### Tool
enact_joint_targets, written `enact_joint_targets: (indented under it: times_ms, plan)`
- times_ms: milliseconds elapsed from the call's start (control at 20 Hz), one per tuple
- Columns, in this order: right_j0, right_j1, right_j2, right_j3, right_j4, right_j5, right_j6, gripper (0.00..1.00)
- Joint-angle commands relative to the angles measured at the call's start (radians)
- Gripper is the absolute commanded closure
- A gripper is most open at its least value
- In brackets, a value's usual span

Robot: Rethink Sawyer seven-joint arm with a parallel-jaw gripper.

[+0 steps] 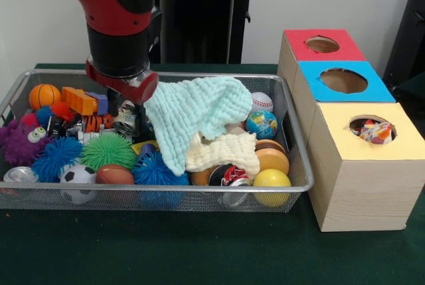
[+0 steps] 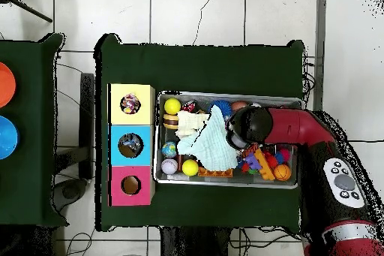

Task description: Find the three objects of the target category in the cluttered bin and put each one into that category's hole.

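Front view shows the red arm reaching down into the cluttered bin, low among the toys. The gripper sits right at the corner of a mint towel, and that corner is lifted up like a tent — but it looks as if the open claw is around a crumpled can beside the towel. The tips are hidden by the cloth and the toys, though, so it cannot be told for sure. The towel covers other things, and a patchy cloth ball could be hiding under it. A cream towel lies just below it, on top of some balls. No patchy cloth ball shows in the bin right now. One patchy cloth ball already rests inside the hole of the yellow-topped box — beside the bin.
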Motion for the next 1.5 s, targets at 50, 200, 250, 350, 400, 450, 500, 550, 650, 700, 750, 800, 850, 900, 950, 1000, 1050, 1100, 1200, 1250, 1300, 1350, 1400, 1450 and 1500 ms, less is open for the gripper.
enact_joint_targets:
  times_ms: [50, 200, 250, 350, 400, 450, 500, 550, 650, 700, 750, 800, 850, 900, 950, 1000, 1050, 1100, 1200, 1250, 1300, 1350, 1400, 1450, 1500]
  plan:
    - [-0.011, 0.079, 0.01, -0.042, -0.068, -0.049, -0.126, 0.0]
    - [-0.02, 0.089, 0.02, -0.053, -0.061, -0.029, -0.143, 0.0]
    - [-0.022, 0.094, 0.021, -0.059, -0.06, -0.023, -0.149, 0.0]
    - [-0.024, 0.1, 0.021, -0.068, -0.057, -0.012, -0.152, 0.0]
    - [-0.023, 0.096, 0.02, -0.067, -0.053, -0.005, -0.149, 0.0]
    - [-0.022, 0.093, 0.02, -0.065, -0.048, 0.001, -0.146, 0.0]
    - [-0.018, 0.084, 0.018, -0.063, -0.046, 0.005, -0.142, 0.0]
    - [-0.015, 0.077, 0.014, -0.06, -0.043, 0.011, -0.134, 0.0]
    - [-0.001, 0.054, 0.001, -0.054, -0.046, 0.023, -0.118, 0.0]
    - [0.004, 0.042, -0.004, -0.051, -0.047, 0.029, -0.112, 0.0]
    - [0.008, 0.033, -0.008, -0.05, -0.05, 0.033, -0.111, 0.0]
    - [0.012, 0.027, -0.011, -0.051, -0.054, 0.033, -0.109, 0.0]
    - [0.012, 0.026, -0.012, -0.046, -0.06, 0.017, -0.107, 0.0]
    - [0.012, 0.022, -0.012, -0.04, -0.059, 0.012, -0.103, 0.0]
    - [0.014, 0.031, -0.007, -0.074, -0.06, 0.022, -0.112, 0.0]
    - [0.017, 0.027, -0.008, -0.076, -0.063, 0.018, -0.11, 0.0]
    - [0.018, 0.015, -0.009, -0.066, -0.061, 0.014, -0.105, 0.0]
    - [0.02, 0.01, -0.009, -0.063, -0.06, 0.009, -0.1, 0.0]
    - [0.022, -0.008, -0.013, -0.043, -0.059, 0.001, -0.09, 0.0]
    - [0.025, -0.021, -0.016, -0.025, -0.061, -0.014, -0.082, 0.0]
    - [0.027, -0.033, -0.019, -0.01, -0.058, -0.017, -0.074, 0.0]
    - [0.029, -0.045, -0.023, 0.004, -0.056, -0.019, -0.066, 0.0]
    - [0.03, -0.052, -0.024, 0.014, -0.053, -0.022, -0.06, 0.0]
    - [0.03, -0.055, -0.025, 0.021, -0.052, -0.027, -0.056, 0.0]
    - [0.031, -0.059, -0.026, 0.029, -0.052, -0.033, -0.051, 0.0]
